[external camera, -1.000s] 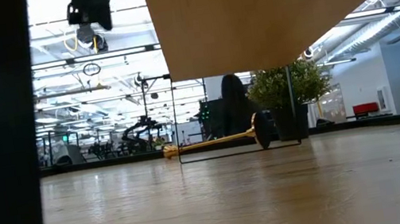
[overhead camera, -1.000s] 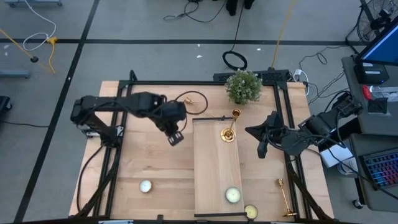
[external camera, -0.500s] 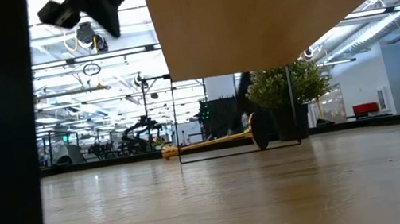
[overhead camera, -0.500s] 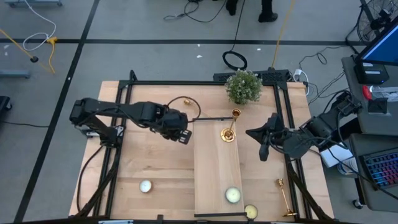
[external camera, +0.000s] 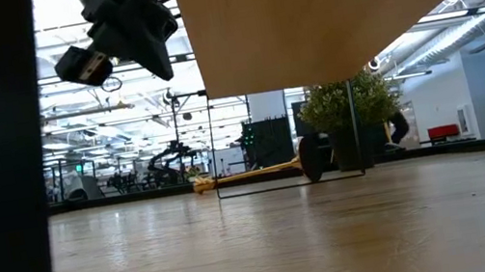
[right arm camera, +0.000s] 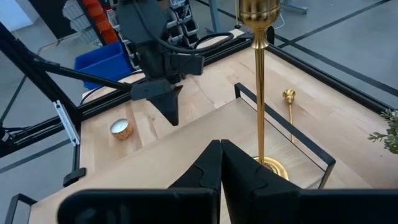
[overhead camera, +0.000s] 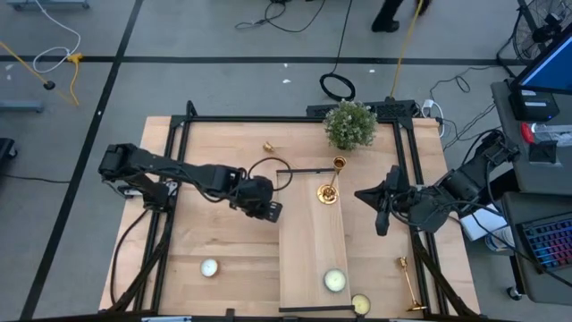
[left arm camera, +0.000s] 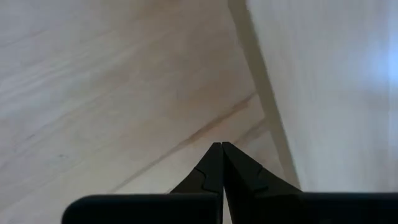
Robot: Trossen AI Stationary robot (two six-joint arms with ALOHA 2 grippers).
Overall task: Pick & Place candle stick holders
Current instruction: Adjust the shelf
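The left gripper (overhead camera: 272, 212), fingers pressed together and empty, points down beside the raised pale wooden board's (overhead camera: 311, 259) left edge. The right gripper (overhead camera: 382, 221), also closed, hovers off its right edge. One slim brass candlestick holder (overhead camera: 330, 185) stands upright near the board's far end.

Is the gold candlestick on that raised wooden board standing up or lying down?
Standing. The candlestick rises straight from its round base on the board in the right wrist view.

You are looking at a big robot lab: cables (overhead camera: 295, 18) are lying on the grey floor, and ceiling lights (external camera: 112, 49) are shining.
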